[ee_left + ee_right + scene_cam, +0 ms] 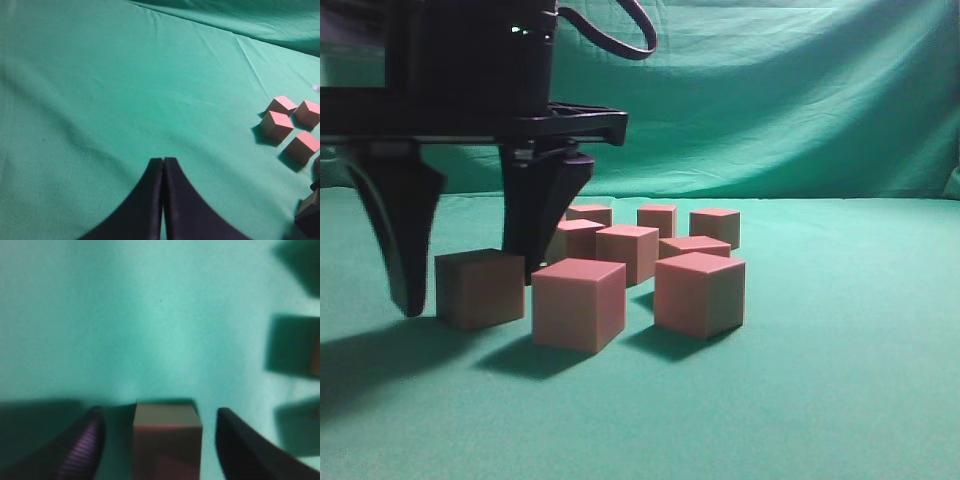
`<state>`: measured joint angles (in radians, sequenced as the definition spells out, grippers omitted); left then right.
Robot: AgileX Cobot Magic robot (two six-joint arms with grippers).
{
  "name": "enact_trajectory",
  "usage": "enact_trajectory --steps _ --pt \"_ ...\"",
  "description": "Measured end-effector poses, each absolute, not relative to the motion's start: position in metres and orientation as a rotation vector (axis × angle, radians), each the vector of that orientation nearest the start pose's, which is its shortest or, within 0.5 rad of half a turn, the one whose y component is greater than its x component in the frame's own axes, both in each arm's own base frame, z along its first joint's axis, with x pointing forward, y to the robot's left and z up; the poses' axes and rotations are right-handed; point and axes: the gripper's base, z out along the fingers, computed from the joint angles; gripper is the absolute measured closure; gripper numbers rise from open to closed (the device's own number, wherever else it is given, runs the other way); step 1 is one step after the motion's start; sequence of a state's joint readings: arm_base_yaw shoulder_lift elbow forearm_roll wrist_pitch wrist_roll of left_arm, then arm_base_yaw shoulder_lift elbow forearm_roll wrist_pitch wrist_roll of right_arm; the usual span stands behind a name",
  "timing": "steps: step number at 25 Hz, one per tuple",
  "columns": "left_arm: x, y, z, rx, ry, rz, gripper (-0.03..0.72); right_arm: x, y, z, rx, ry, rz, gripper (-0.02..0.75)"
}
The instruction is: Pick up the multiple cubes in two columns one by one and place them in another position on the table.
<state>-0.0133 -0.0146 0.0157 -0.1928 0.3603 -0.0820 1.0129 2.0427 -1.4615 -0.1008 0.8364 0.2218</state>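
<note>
Right gripper [470,285] open astride one cube [480,288] resting on the table [840,400] left of the other cubes [660,250], apparently just set down; left gripper [163,200] closed, empty, away from them.

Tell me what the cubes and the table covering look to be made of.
Cubes: matte pink-red, sharp edges, flat faces, no shine or visible grain; probably painted wood or dense foam, though the look leaves that open. Table: covered in teal-green woven cloth, dull finish; soft creases across it in the left wrist view point to fabric rather than a hard surface.
</note>
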Motion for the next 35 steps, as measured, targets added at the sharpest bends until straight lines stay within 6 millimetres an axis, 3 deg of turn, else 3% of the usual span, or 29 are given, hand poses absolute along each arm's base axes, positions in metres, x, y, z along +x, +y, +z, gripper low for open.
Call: enact_trajectory --steps 4,9,14,16,19,24,27,31,35 --pt "0.052 -0.007 0.177 -0.182 1.837 -0.255 0.688 0.226 0.35 0.169 -1.214 2.625 0.108 0.172" --pt "0.052 -0.007 0.177 -0.182 1.837 -0.255 0.688 0.229 0.354 0.176 -1.276 2.575 0.111 0.154" --pt "0.052 -0.007 0.177 -0.182 1.837 -0.255 0.688 0.238 0.369 0.211 -1.299 2.474 0.153 0.154" --pt "0.052 -0.007 0.177 -0.182 1.837 -0.255 0.688 0.242 0.374 0.232 -1.285 2.455 0.165 0.154" --pt "0.052 -0.007 0.177 -0.182 1.837 -0.255 0.688 0.246 0.379 0.275 -1.253 2.428 0.186 0.276" --pt "0.052 -0.007 0.177 -0.182 1.837 -0.255 0.688 0.247 0.379 0.354 -1.168 2.327 0.27 0.631" --pt "0.052 -0.007 0.177 -0.182 1.837 -0.255 0.688 0.241 0.371 0.399 -1.104 2.229 0.351 0.738" --pt "0.052 -0.007 0.177 -0.182 1.837 -0.255 0.688 0.224 0.343 0.452 -1.041 2.125 0.424 0.738" --pt "0.052 -0.007 0.177 -0.182 1.837 -0.255 0.688 0.196 0.297 0.509 -1.006 1.987 0.475 0.738"
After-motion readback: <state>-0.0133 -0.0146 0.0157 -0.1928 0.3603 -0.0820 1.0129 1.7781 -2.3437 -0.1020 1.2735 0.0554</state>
